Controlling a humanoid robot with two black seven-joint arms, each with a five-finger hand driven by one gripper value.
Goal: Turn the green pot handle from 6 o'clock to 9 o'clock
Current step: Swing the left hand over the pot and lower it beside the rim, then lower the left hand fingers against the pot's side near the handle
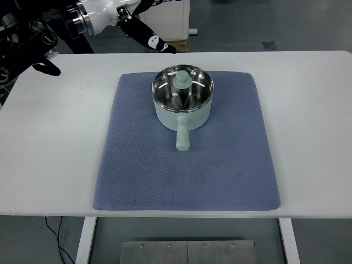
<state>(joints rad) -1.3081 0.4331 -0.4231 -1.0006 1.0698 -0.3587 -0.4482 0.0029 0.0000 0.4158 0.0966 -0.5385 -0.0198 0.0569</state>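
Note:
A pale green pot [182,113] stands on the far middle of a blue-grey mat [143,165]. Its top shows shiny steel and a green knob [182,80] at the centre. The green handle [182,135] points straight toward the near edge, at 6 o'clock. My left hand [148,37], black on a white forearm [99,14], hovers beyond the table's far edge, up and to the left of the pot. Its fingers [165,48] are stretched out loosely and hold nothing. It is well apart from the pot.
The mat lies on a white table [49,154]. Black arm parts [27,47] hang over the far left corner. A white cabinet and a cardboard box [176,43] stand behind the table.

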